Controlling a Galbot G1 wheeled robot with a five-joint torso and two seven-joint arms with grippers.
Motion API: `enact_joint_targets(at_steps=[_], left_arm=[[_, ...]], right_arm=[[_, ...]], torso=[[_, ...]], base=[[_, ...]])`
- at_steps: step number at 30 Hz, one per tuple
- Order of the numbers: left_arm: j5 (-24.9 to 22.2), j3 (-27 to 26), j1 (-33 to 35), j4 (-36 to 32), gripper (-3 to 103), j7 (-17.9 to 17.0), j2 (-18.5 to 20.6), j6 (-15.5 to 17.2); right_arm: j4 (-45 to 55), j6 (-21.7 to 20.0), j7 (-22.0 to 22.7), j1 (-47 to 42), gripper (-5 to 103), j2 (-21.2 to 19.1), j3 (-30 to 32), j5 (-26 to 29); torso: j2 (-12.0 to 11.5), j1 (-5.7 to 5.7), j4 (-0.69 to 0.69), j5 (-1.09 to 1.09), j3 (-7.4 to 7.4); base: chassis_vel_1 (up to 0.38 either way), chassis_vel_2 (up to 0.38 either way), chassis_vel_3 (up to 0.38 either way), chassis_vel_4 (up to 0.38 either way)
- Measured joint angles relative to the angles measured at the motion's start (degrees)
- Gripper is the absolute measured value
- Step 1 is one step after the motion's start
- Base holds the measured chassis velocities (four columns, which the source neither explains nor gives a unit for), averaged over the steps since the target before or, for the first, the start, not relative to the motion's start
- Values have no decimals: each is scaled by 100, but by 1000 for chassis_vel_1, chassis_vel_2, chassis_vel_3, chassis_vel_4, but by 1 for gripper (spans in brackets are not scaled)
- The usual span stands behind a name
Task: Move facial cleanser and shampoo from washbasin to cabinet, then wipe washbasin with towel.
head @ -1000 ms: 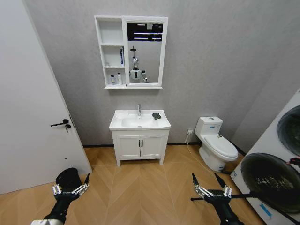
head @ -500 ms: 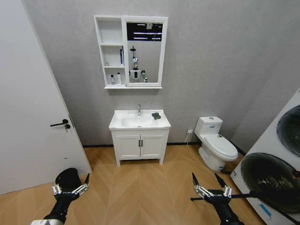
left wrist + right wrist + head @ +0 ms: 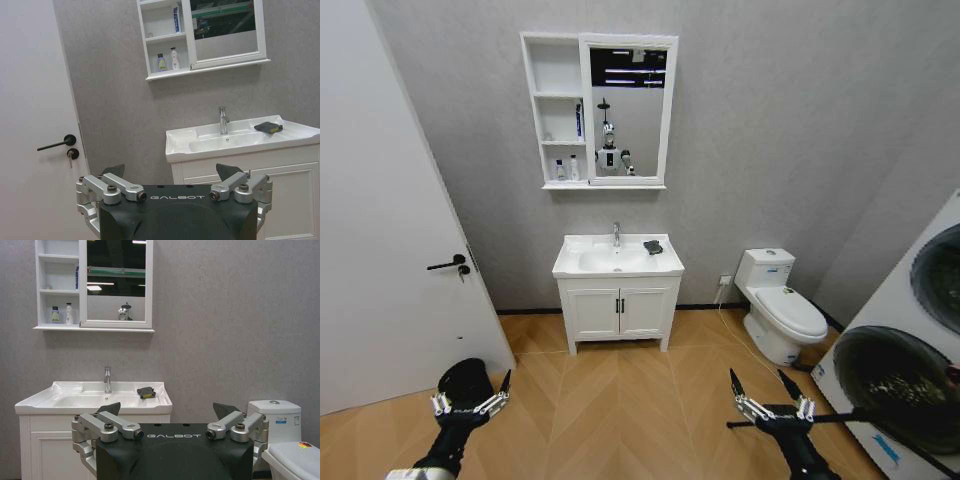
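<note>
- My left gripper (image 3: 468, 398) hangs low over the wooden floor (image 3: 620, 400), at about 7 o'clock in my head view, fingers spread wide and holding nothing
- My right gripper (image 3: 768, 397) hangs low at about 5 o'clock, fingers likewise spread apart and empty
- The washbasin (image 3: 582, 267) stands well ahead of me against the grey wall, near the middle of my head view, atop a white two-door vanity cupboard (image 3: 619, 312)
- The towel (image 3: 653, 247), small and dark, lies on the basin's flat rim at 3 o'clock from the chrome tap (image 3: 616, 234), apart from the bowl
- The cabinet (image 3: 556, 110) hangs at 12 o'clock above the basin, joined to a framed mirror (image 3: 628, 108)
- Two small bottles (image 3: 166, 60) stand side by side in the cabinet's lowest compartment; a blue and white tube (image 3: 176, 19) stands upright in the middle compartment
- A white toilet (image 3: 778, 306) sits at 3 o'clock from the vanity, and a white door (image 3: 380, 250) with a black handle at 9 o'clock
</note>
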Motion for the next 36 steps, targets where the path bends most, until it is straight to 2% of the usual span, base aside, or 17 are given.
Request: enact_joint_targets(at_steps=[36], left_arm=[[0, 0, 0, 0, 100, 0, 0, 0]], right_arm=[[0, 0, 0, 0, 100, 0, 0, 0]], torso=[[0, 0, 0, 0, 0]], base=[[0, 0, 0, 0]])
